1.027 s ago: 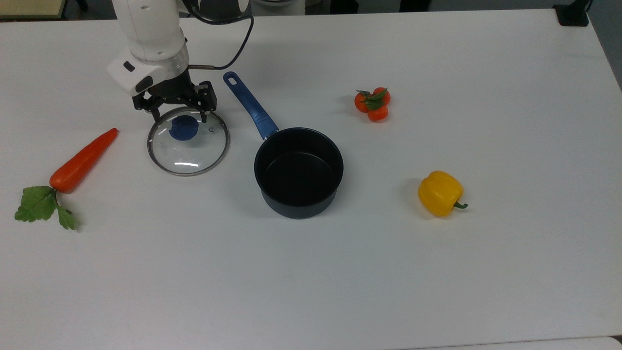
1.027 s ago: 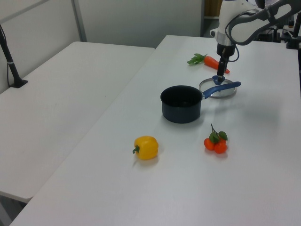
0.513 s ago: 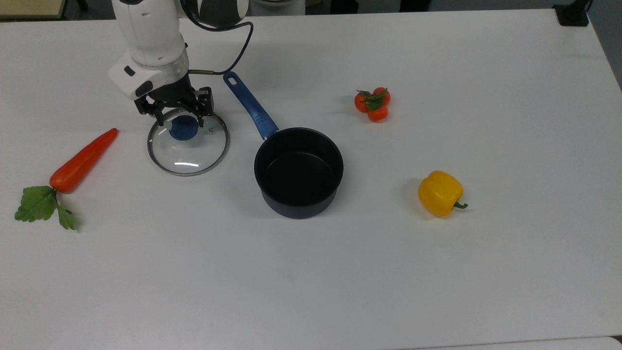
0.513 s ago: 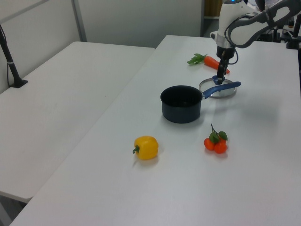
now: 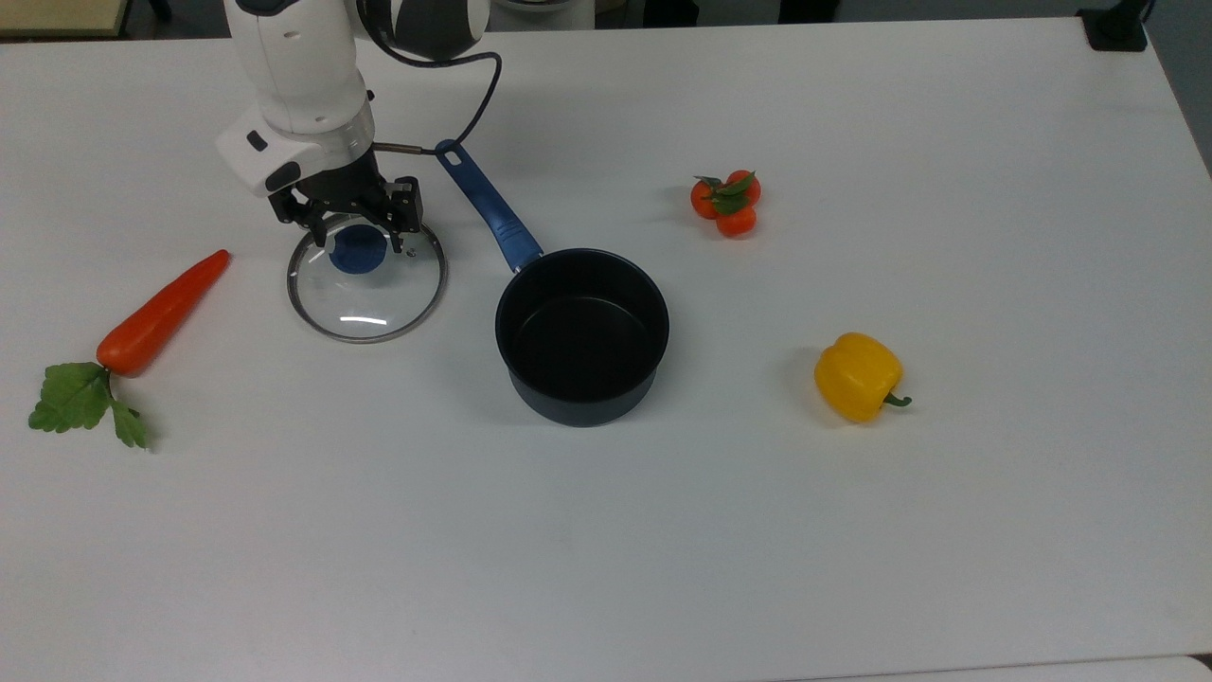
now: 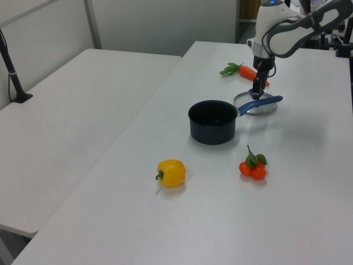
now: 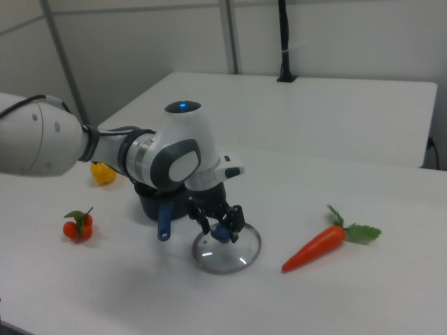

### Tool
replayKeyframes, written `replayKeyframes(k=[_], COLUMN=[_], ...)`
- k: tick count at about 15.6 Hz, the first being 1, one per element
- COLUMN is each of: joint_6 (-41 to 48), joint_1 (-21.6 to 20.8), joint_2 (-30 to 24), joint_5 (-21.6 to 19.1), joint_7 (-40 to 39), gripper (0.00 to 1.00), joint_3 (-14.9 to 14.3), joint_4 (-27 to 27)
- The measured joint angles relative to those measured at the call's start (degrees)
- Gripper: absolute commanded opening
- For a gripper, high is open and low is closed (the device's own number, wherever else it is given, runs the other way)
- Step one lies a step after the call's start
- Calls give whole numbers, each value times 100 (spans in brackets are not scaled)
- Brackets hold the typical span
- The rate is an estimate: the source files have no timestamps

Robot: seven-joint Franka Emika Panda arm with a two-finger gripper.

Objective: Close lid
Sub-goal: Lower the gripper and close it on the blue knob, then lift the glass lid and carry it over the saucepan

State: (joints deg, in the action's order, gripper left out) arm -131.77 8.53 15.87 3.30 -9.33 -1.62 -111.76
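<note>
The lid (image 5: 366, 294), round clear glass with a metal rim and a blue knob (image 5: 358, 250), lies flat on the white table (image 5: 852, 530), to the top view's left of the dark saucepan (image 5: 582, 332). My gripper (image 5: 358, 230) hangs straight down over the knob, open, with one finger on each side of it. In the right view the gripper (image 7: 220, 227) sits low on the lid (image 7: 227, 257), the blue knob between its fingers. The left view has the gripper (image 6: 257, 88) over the lid (image 6: 244, 100) behind the saucepan (image 6: 212, 122). The saucepan is empty and uncovered.
The saucepan's blue handle (image 5: 492, 213) points toward the arm, close to the lid's right rim in the top view. A carrot (image 5: 156, 313) lies left of the lid. Tomatoes (image 5: 727, 204) and a yellow pepper (image 5: 857, 376) lie to the right.
The gripper has come down closer to the knob. The lid and saucepan have not moved.
</note>
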Motion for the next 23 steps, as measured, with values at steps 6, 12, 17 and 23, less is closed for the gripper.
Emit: replayKeyframes(k=[6, 12, 17, 23], joint_6=[-158, -218, -220, 533], joint_1=[-4, -5, -6, -1], joint_2=[14, 48, 49, 23], joint_5=[-2, -3, -4, -4], joint_7=[94, 157, 233, 544], gripper=[83, 52, 35, 35], joint_3=[2, 3, 4, 4], joint_4=[3, 2, 18, 662])
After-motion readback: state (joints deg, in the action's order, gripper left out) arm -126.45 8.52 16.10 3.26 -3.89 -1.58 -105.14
